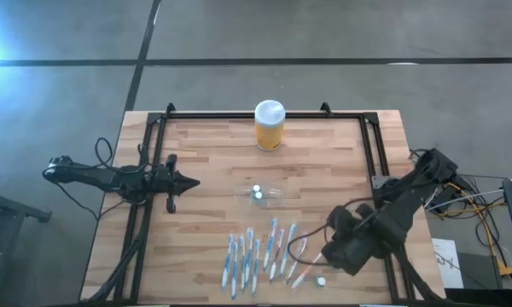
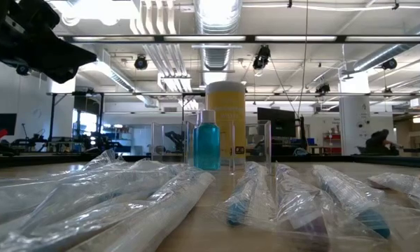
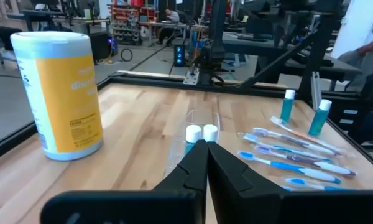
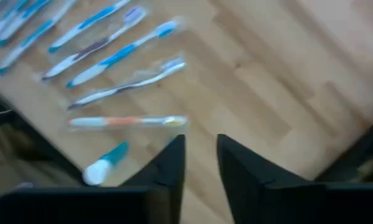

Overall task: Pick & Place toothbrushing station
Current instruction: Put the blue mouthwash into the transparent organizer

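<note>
The toothbrushing station (image 1: 263,195), a low see-through plastic holder, stands near the middle of the wooden table (image 1: 205,153) with two white-capped blue bottles (image 3: 201,133) in its compartments. The left gripper (image 1: 188,181) hangs just beside it on the left-arm side, fingers pressed together, not touching it. The right gripper (image 4: 199,155) hovers over the table's near right corner, well apart from the station, with a narrow gap showing between its fingers and nothing held.

To take the station well, the approaching gripper should probably spread its fingers first, close on one thin wall and lift level, since the bottles inside may tip.

A row of wrapped toothbrushes (image 1: 260,251) lies between the station and the near edge. A loose small blue bottle (image 4: 105,163) stands upright near the right gripper. The yellow jar with a white lid (image 1: 270,125) stands upright at the far edge, apart from the station. The wrapped brushes limit any low approach from the near side; the left-arm side appears unobstructed.
</note>
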You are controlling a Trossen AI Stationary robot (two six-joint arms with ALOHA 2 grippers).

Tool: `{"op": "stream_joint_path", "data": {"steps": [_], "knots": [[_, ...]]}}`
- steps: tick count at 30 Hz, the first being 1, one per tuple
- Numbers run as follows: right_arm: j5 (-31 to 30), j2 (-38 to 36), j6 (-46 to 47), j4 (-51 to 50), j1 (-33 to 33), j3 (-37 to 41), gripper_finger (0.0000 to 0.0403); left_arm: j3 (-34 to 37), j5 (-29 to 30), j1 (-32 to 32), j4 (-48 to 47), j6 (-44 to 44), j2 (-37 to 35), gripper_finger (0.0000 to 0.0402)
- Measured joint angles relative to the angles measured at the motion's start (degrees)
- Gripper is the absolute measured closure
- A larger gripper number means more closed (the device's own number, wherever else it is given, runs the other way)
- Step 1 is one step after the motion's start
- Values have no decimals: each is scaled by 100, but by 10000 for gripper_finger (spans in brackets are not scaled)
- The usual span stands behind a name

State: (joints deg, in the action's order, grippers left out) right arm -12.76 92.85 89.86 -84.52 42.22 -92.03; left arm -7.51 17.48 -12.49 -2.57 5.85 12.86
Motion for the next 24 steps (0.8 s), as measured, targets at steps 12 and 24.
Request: {"op": "stream_joint_path", "data": {"steps": [12,24], "knots": [[1041,602,787,155,75,1,168,20,-145,0,-208,-63,2,388],[1044,1044,1398,437,337,12,165,15,-184,0,-260,10,2,390]]}}
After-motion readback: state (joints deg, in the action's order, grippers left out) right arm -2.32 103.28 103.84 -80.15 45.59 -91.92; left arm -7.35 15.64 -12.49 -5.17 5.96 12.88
